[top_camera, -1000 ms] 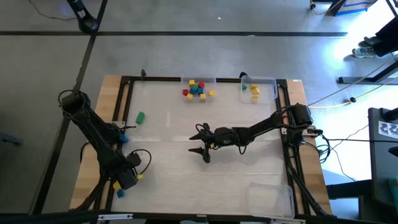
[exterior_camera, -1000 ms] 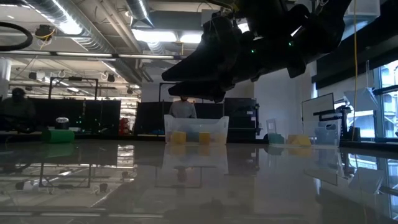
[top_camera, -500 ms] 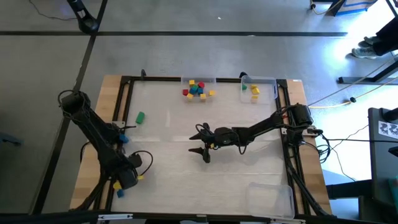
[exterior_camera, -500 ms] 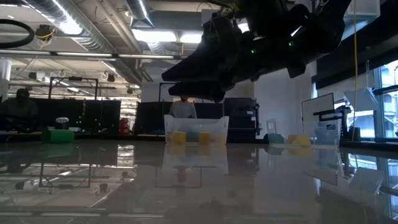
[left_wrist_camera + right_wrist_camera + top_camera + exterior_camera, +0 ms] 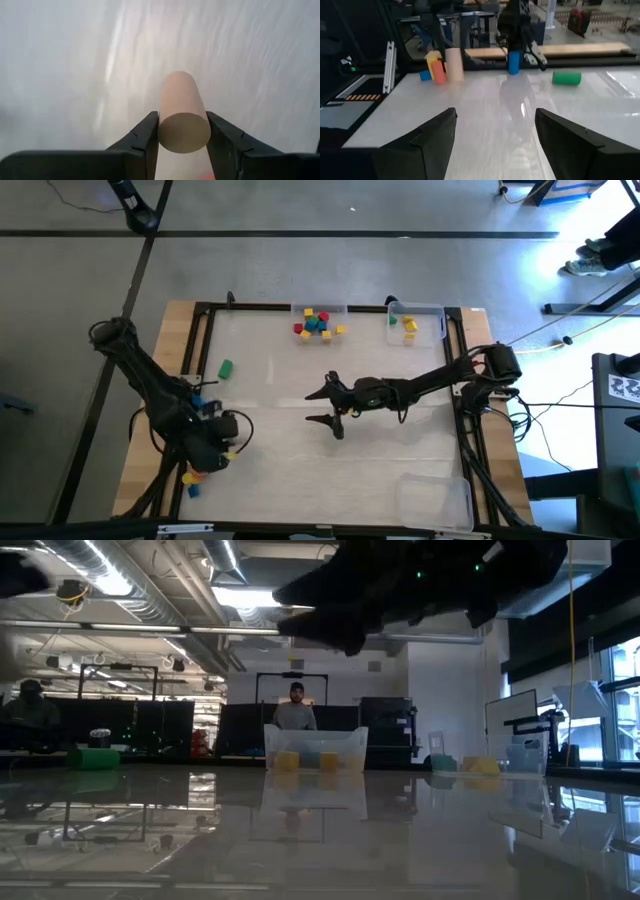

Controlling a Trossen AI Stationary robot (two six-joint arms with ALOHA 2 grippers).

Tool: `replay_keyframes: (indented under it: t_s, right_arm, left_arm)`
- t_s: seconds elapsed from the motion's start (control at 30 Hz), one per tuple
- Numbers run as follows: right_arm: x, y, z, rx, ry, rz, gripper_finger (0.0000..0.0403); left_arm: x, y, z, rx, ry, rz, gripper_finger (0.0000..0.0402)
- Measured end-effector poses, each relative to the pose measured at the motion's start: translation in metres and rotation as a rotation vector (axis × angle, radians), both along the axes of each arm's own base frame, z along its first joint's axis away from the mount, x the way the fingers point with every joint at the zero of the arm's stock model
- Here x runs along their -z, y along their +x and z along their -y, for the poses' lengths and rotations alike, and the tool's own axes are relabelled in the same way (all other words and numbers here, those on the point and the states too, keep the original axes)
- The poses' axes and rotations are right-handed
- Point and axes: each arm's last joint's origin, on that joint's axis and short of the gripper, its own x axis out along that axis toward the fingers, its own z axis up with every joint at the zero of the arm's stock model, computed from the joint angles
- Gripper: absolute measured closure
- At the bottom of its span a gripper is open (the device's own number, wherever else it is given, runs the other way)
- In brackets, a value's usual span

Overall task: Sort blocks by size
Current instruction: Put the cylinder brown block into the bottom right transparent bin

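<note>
Our left gripper (image 5: pixel 182 131) clamps a tan cylinder (image 5: pixel 183 117); we advise level carriage. Right gripper (image 5: pixel 492 135) fingers gape, empty.

- Table (image 5: pixel 300 450): glossy white top, black frame rails along the edges, bare wood showing at the left side and far right corner.
- Clear plastic tray at far edge centre (image 5: pixel 319 312): held a cluster of small yellow, red, blue and green blocks (image 5: pixel 318 323).
- Second clear plastic tray (image 5: pixel 416 322) just right of it, also at the far edge: held a few yellow and green blocks (image 5: pixel 409 326).
- Third clear plastic tray (image 5: pixel 436 498) sat at the near right corner.
- Green short cylinder (image 5: pixel 226 368) lay on its side on the white top, left side, well apart from the trays.
- Near left corner: small blue block (image 5: pixel 192 490) and orange block (image 5: pixel 190 477) by the edge, partly hidden by the left arm.
</note>
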Motion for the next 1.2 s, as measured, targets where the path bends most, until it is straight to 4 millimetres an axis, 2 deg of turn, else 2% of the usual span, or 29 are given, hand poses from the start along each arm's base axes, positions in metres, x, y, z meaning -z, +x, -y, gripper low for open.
replay_keyframes:
  t_s: [0.23, 0.53, 0.83, 1.2]
  right_arm:
    - [-0.013, 0.0, 0.0, -0.005, -0.021, 0.105, 0.0133]
    - [-0.027, 0.0, 0.0, -0.003, -0.003, 0.26, 0.0133]
    - [-0.034, 0.0, 0.0, -0.002, -0.003, 0.329, 0.0133]
    - [-0.036, -0.001, -0.001, -0.028, -0.026, 0.354, 0.0133]
  left_arm:
    - [-0.029, 0.005, -0.017, 0.025, 0.23, 0.404, 0.0285]
    - [-0.05, 0.016, -0.013, 0.038, 0.442, 0.67, 0.0283]
    - [-0.059, 0.04, -0.003, 0.073, 0.488, 0.773, 0.0283]
    - [-0.059, 0.07, -0.017, -0.006, 0.515, 0.794, 0.0285]
